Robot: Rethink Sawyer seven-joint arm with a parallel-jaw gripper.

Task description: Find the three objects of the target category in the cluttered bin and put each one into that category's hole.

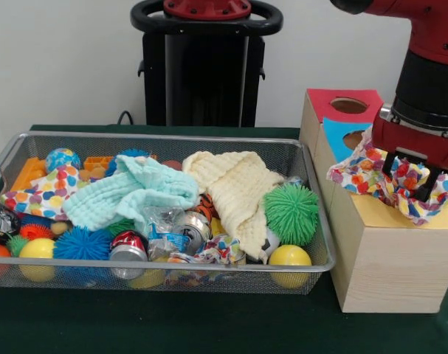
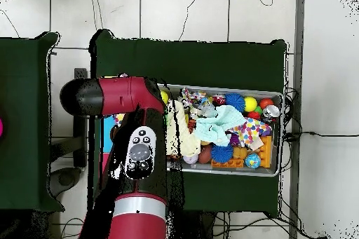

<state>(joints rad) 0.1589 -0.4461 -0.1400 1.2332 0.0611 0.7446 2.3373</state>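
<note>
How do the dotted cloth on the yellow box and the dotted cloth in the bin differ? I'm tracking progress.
The cloth on the yellow box is bunched up under the gripper; the cloth in the bin lies flatter among clutter, untouched. Both are white with many-coloured dots.

Three boxes (image 1: 371, 221) are set in a row along the table's (image 1: 172, 324) right side in the front view, just beside the bin (image 1: 157, 274). A polka-dot cloth (image 1: 390, 181) is draped on the nearest box — under the gripper (image 1: 408, 181). Another polka-dot cloth (image 1: 43, 193) is laid at the bin's left end, a third (image 1: 212, 252) against its near wall.
</note>
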